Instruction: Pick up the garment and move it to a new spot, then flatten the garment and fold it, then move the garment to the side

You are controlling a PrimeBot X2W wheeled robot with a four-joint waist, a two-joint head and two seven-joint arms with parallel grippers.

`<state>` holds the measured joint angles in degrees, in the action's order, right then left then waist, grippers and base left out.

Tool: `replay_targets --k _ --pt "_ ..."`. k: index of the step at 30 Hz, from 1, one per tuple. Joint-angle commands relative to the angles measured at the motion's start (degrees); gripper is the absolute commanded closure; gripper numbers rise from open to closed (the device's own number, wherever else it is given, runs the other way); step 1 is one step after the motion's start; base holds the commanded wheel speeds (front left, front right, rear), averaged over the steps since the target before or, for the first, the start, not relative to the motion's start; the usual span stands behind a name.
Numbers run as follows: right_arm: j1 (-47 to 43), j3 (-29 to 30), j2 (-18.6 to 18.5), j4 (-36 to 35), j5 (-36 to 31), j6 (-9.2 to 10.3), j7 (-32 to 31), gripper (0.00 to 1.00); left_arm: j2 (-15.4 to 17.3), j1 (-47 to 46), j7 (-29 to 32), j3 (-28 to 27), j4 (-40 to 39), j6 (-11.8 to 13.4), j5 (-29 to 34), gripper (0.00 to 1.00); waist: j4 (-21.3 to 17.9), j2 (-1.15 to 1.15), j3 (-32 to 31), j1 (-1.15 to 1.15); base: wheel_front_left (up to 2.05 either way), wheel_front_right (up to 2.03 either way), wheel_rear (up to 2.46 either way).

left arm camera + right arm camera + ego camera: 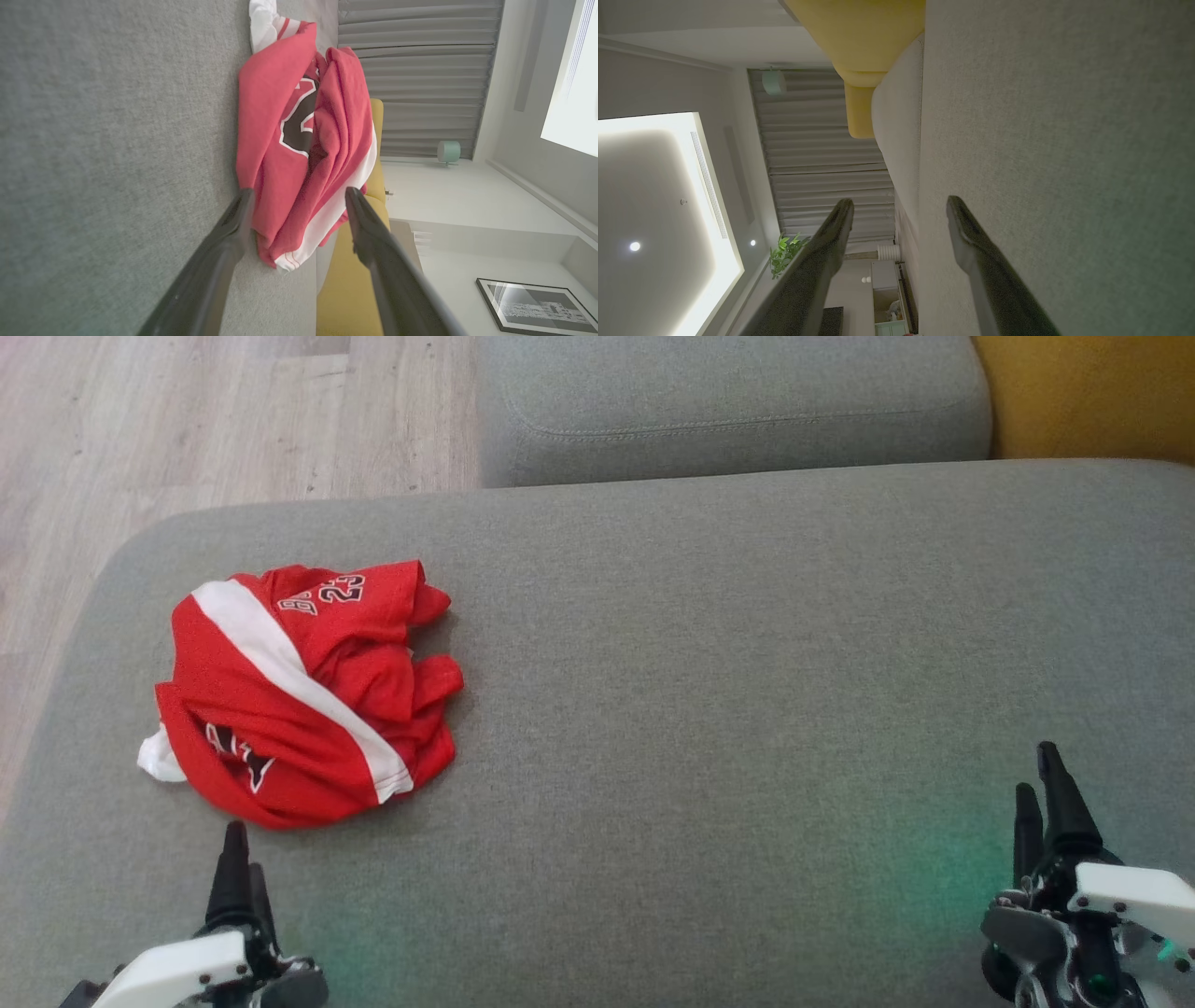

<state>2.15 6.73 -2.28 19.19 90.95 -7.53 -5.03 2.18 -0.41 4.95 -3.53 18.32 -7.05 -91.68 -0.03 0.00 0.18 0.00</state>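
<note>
A crumpled red garment (299, 695) with a broad white stripe and the number 23 printed on it lies in the left part of the head view, on the gray sofa seat (709, 663) and near that seat's left edge. A small white corner of cloth sticks out at the garment's lower left. The left pincer (241, 849) rises from the lower left of the frame with its 2 dark fingers pointing up at the garment's lower edge. It stands released and holds nothing, and its tips seem to stop just short of the cloth, though the gap is hard to judge. In the left wrist view the same pincer (298, 193) shows its fingers spread wide, with the bunched garment (289, 140) lying just beyond the tips against the gray fabric at the left of that frame. The right pincer (1036, 767) is at the lower right of the head view, well apart from the garment, over bare gray fabric with a faint green glow on it. It is also released and empty, and in the right wrist view (899, 201) its 2 fingers stand wide apart beside the sofa surface. A gray back cushion (728, 401) runs along the top middle of the head view, a yellow cushion (1092, 392) fills the upper right corner, and a pale wooden floor (187, 420) shows at the upper left. Pleated gray curtains (420, 70) and a framed picture (532, 305) appear at the right of the left wrist view.
</note>
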Motion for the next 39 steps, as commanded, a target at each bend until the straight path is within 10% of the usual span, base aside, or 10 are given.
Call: replay_targets --k 1,19,39 --pt "2.52 -0.29 -0.25 -2.42 -1.27 0.00 0.78 0.00 0.23 -1.83 -0.57 0.15 -2.05 -0.05 0.74 0.00 0.02 0.00 -0.02 0.00 0.00 0.00 0.00" --pt "2.83 -0.75 -0.31 -5.79 -13.68 0.01 3.82 0.00 0.31 -2.22 -3.63 -2.99 -5.26 0.09 8.81 0.00 0.13 0.00 0.10 0.00 0.00 0.00 0.00" --pt "3.32 -4.46 -0.37 -12.03 -38.98 0.02 7.20 0.00 0.59 -3.27 -7.04 5.34 -13.36 6.01 36.71 0.00 0.12 0.00 0.81 0.00 0.00 0.00 0.00"
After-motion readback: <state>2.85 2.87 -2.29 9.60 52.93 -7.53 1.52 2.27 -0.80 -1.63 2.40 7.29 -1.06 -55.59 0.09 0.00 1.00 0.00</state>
